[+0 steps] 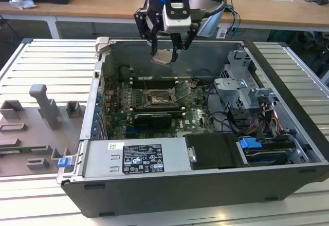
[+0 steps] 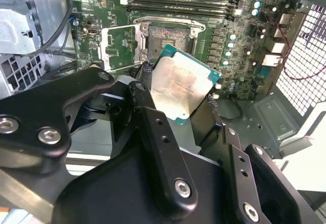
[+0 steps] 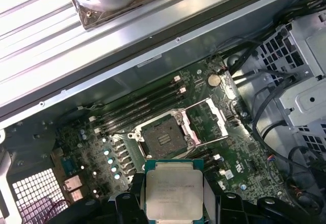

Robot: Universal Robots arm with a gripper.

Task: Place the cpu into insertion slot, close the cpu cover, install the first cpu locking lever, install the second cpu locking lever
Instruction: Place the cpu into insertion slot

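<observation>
- Above the open computer case [image 1: 205, 190], the gripper [image 1: 165, 51] is clamping its fingers [image 2: 153, 127] on the tilted cpu [image 1: 162, 58] in mid-air.
- Placing is in hand: the insertion slot [image 1: 157, 100] is lying bare below, well apart.
- The cpu cover [image 1: 183, 89] is standing open beside it.
- Seating is probably calling for levelling the chip; memory sticks [image 1: 154, 80] are crowding the slot's far side.

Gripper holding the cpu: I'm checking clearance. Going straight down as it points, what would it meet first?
Probably the green board at or beside the open insertion slot; nothing shows between it and the gripper with its cpu. Depth is unclear.
</observation>
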